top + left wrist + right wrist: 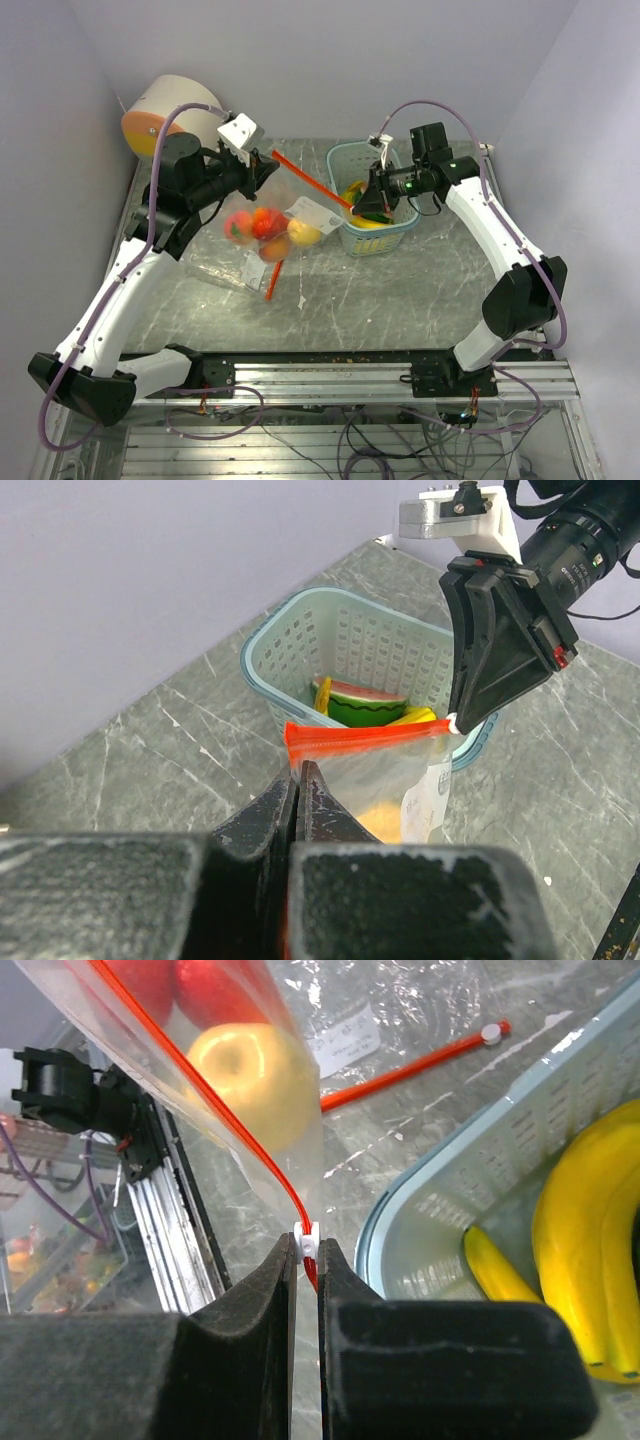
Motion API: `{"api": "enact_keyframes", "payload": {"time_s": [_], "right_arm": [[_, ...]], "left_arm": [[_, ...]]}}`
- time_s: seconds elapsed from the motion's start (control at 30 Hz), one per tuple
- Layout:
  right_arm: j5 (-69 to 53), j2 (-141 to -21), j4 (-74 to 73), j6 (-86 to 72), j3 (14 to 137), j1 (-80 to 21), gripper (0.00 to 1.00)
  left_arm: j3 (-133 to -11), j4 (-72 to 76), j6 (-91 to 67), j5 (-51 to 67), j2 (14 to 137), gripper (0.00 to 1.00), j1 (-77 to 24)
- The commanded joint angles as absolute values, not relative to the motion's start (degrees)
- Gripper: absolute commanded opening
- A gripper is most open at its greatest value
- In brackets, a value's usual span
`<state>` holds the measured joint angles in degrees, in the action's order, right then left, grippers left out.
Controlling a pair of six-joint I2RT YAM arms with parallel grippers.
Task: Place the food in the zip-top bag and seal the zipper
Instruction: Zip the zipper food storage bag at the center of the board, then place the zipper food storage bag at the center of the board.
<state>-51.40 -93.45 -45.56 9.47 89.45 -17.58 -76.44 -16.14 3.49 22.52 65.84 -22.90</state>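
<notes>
Above the table, between my 2 arms, the zip-top bag hangs by its red zipper

Left claw: pressed together on the zipper's left end
Right claw: pinching the white slider at the right end, just beside the basket rim

Food in the bag: 1 yellow piece and a red piece, with something orange-pink beside them
Food not in the bag: a banana and a watermelon slice lie in the basket

In the left wrist view the zipper band reads flat and unbroken from claw to claw. I judge the seal drawn or close to it, but I cannot confirm the tracks are locked. A second bag lies flat on the table below

Status: filling partly done, since 2 or more pieces sit outside the bag. If the bag is shut, it would need reopening to take them
</notes>
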Motion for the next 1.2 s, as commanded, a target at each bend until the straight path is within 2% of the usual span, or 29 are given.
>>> {"api": "enact_keyframes", "payload": {"time_s": [0.0, 0.07, 0.1, 0.17, 0.23, 0.5, 0.67, 0.8, 0.83, 0.93, 0.97, 1.03, 1.17], "right_arm": [[-46.26, -92.70, -48.47, 10.19, 91.71, -16.61, 0.03], [-45.52, -92.59, -47.46, 8.22, 94.77, -16.61, 0.39], [-44.66, -92.14, -45.99, 6.44, 95.88, -16.61, 0.51], [-43.04, -91.40, -43.61, 3.90, 98.81, -16.61, 0.70], [-40.69, -91.32, -42.21, 1.38, 101.24, -16.70, 0.81], [-36.23, -96.08, -41.84, -3.03, 107.23, -22.54, 0.88], [-34.92, -99.53, -40.75, -4.71, 109.86, -26.88, 0.88], [-30.58, -104.25, -44.69, -3.95, 114.55, -31.50, 0.88], [-29.22, -105.38, -45.64, -3.98, 115.36, -32.27, 0.88], [-27.58, -107.11, -44.88, -5.99, 114.23, -33.26, 0.88], [-27.40, -107.14, -43.97, -6.79, 113.32, -33.30, 0.88], [-26.38, -107.19, -42.80, -8.02, 112.08, -33.31, 0.88], [-22.45, -106.44, -41.92, -9.34, 112.02, -32.52, 0.88]], "left_arm": [[-80.07, -12.55, 4.91, 20.17, 65.60, 0.07, -21.88], [-80.89, -12.90, 5.39, 18.88, 65.81, 0.07, -21.88], [-81.42, -12.98, 5.38, 17.59, 65.89, 0.07, -21.88], [-82.15, -12.51, 4.90, 13.06, 65.85, 0.07, -21.74], [-81.84, -10.87, 4.07, 7.68, 65.43, 0.07, -21.06], [-76.30, -10.24, -0.80, -27.82, 64.15, 0.07, -17.96], [-72.37, -10.58, -5.14, -40.53, 64.37, 0.07, -14.90], [-71.05, -10.69, -6.42, -45.23, 65.26, 0.07, -13.41], [-71.02, -11.21, -6.46, -44.63, 65.30, 0.22, -13.26], [-70.18, -11.09, -5.49, -34.69, 64.09, 0.78, -13.10], [-69.47, -10.30, -4.84, -30.35, 63.36, 0.89, -13.10], [-67.88, -8.40, -3.44, -20.84, 61.46, 0.99, -13.10], [-65.85, -4.99, 0.58, 3.07, 58.60, 0.98, -13.10]]}}
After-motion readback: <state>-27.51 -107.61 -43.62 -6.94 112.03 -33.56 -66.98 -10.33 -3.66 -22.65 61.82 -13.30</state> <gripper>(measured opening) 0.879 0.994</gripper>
